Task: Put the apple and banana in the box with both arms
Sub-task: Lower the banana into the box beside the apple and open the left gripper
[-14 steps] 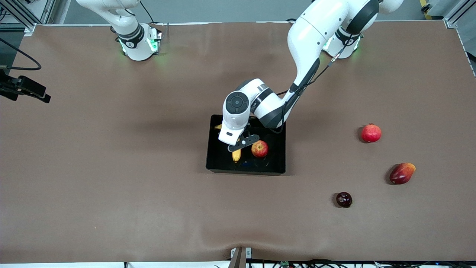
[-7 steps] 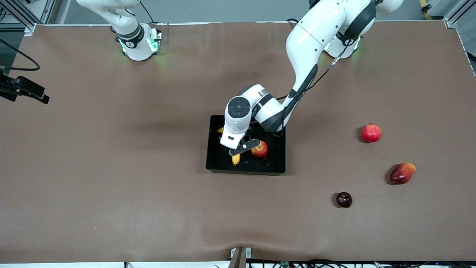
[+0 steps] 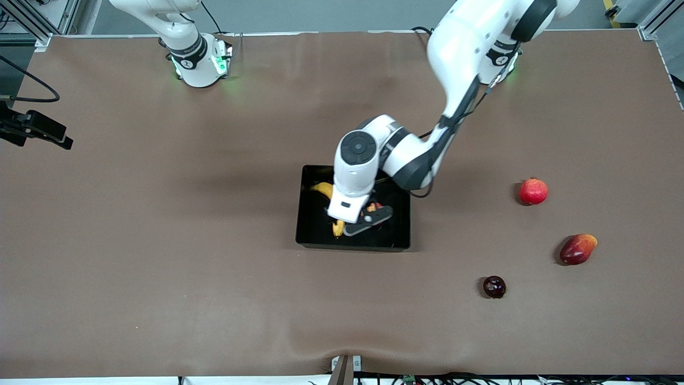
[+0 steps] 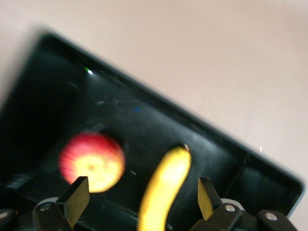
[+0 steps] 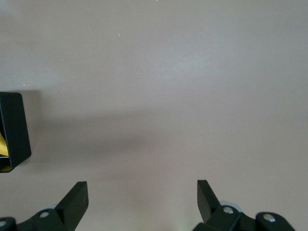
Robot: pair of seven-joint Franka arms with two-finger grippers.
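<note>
The black box (image 3: 311, 227) sits mid-table with both fruits in it. The yellow banana (image 3: 322, 188) lies along the box floor, its middle hidden under the left hand; in the left wrist view the banana (image 4: 166, 185) lies beside the red-and-yellow apple (image 4: 91, 161). In the front view only a sliver of the apple (image 3: 374, 207) shows. My left gripper (image 3: 359, 216) hangs open well above the banana, its fingers (image 4: 79, 198) apart on either side and touching nothing. My right gripper (image 5: 143, 190) stands open over bare table, with a corner of the box (image 5: 12, 127) at the view's edge.
Toward the left arm's end of the table lie a red pomegranate (image 3: 534, 191), a red-orange mango (image 3: 577, 249) and a small dark fruit (image 3: 494, 286). My black right gripper juts in at the right arm's end.
The left gripper has opened and let go of the banana, which now rests in the box. The hand has risen and shifted over the apple. The right arm has not moved.
</note>
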